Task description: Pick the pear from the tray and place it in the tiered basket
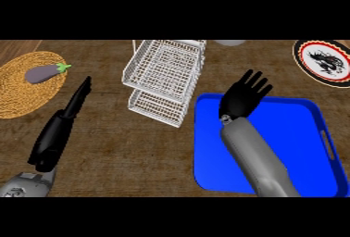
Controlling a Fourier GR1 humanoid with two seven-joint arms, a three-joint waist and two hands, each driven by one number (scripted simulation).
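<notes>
The blue tray (301, 139) lies at the right of the wooden counter. No pear shows anywhere in the head view. My right hand (240, 99) hovers over the tray's far left corner, fingers straight and spread, open, hiding the patch beneath it. The white wire tiered basket (164, 69) stands just left of that hand, its two tiers stepping toward the tray. My left hand (58, 132) rests at the left, seen edge-on with fingers straight, holding nothing.
A purple eggplant (45, 72) lies on a round woven mat (21, 92) at the far left. A plate (327, 62) with a black and red pattern sits at the far right corner. A pale object (229, 42) shows at the far edge, behind the basket.
</notes>
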